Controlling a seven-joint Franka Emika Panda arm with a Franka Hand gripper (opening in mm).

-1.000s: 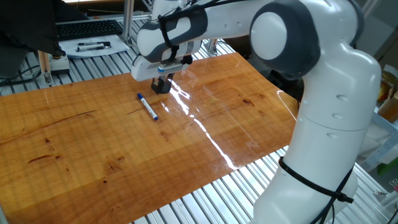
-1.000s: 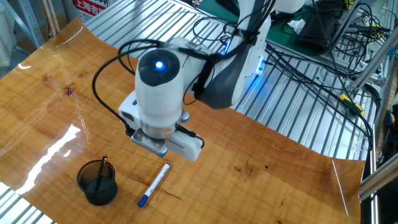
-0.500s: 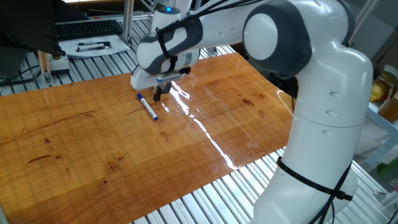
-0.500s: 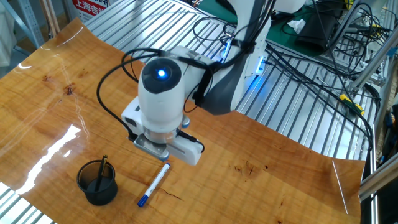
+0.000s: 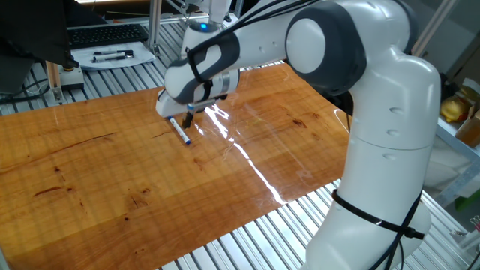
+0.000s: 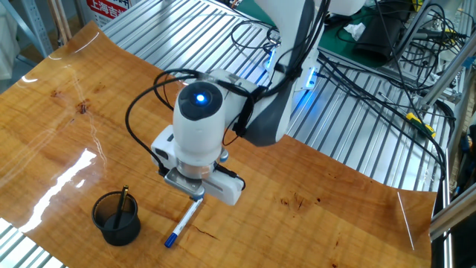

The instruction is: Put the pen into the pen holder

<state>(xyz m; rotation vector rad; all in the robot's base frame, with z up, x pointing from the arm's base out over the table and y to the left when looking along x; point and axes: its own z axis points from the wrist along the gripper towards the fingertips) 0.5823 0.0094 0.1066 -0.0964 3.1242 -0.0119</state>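
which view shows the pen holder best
The other fixed view: the pen holder stands unblocked at the near edge of the wooden table, a dark stick inside it. The first fixed view does not show it; the robot arm covers where it would be.

No legible text, label, brand, number or sign is showing in either view except a red-and-white sign [image 6: 111, 9] appearing beyond the far edge of the wooden table [image 6: 59, 112], and its characters are cropped but partly readable: 上海吉.
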